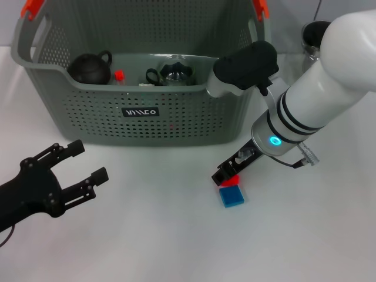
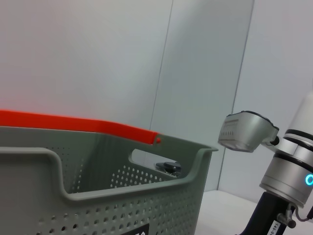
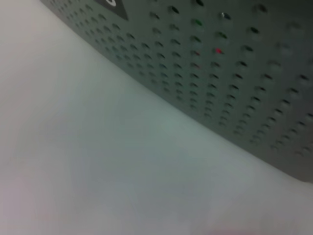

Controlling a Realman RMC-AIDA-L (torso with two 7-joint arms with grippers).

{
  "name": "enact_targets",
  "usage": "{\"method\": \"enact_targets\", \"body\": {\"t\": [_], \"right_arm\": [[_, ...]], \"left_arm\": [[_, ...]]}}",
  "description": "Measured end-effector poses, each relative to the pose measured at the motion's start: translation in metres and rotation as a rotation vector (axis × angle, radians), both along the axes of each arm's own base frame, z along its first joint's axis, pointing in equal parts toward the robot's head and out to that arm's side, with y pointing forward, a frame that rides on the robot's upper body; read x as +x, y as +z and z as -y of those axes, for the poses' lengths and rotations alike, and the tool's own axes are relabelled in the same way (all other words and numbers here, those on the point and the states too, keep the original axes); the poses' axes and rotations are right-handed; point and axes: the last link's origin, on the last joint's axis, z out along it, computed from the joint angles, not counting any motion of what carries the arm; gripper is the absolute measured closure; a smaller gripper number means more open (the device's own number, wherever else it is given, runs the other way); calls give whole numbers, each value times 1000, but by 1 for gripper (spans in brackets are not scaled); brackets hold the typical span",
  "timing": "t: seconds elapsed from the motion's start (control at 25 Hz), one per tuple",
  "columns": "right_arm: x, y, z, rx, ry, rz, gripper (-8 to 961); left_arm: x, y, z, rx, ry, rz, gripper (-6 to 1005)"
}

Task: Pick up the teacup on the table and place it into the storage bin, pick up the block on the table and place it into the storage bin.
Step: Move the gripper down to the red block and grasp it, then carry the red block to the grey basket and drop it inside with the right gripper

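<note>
On white bench (image 1: 147,235), the storage bin (image 1: 141,117) is sitting at the back: grey plastic, perforated walls w/ rows of small round holes, rounded rim, cut-out handles w/ 2 orange clips, 1 black label on the front wall. Inside it are lying 1 dark round teapot (image 1: 90,68) w/ matte finish, 1 small red piece (image 1: 119,75), 1 glossy glass pot (image 1: 175,71) and what looks like a dark teacup (image 1: 153,76) beside it.

Just in front of the bin's right corner, the right claw (image 1: 230,174) is reaching down to the bench, its black fingers closing around 1 red block (image 1: 232,181); contact looks likely, though grip isn't fully clear. Touching that one is 1 blue block (image 1: 232,196), square and flat-topped, lying on the bench. Arm is smooth white w/ black bands and a glowing cyan ring.

Left claw (image 1: 87,164), black and skeletal, is hovering over the bench at front left w/ fingers spread apart, gripping nothing, well apart from both blocks.

Right wrist view is showing only bin wall (image 3: 220,73) and bench surface.
</note>
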Motion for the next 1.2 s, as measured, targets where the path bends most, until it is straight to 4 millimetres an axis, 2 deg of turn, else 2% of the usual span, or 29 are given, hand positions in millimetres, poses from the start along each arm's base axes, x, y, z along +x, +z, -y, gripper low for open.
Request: {"method": "enact_targets", "body": {"t": [0.28,0.4,0.6,0.72,0.8,0.84,0.88,0.96,1.2], "right_arm": [[1,-3,2,-4,-2,-3,374],[-1,-4,3,-15,7,-9,469],[-1,-3,4,-21,9,-12,494],[-11,6,6,-17,25,-50,510],[-23,23,8,1,54,-98,520],[-34,49,11,36,104,-155,520],[-34,49,11,36,104,-155,520],[-48,76,19,64,183,-230,520],[-91,161,45,162,420,-638,519]], "left_arm": [[-1,0,1,0,3,0,172],[-1,0,1,-1,4,0,172],[-1,0,2,-1,5,0,172],[-1,0,2,-1,6,0,172],[-1,0,2,-1,5,-1,172],[-1,0,2,-1,4,-1,172],[-1,1,2,-1,4,-2,172],[-2,1,2,1,4,-2,172],[-1,2,-1,1,1,-5,172]]}}
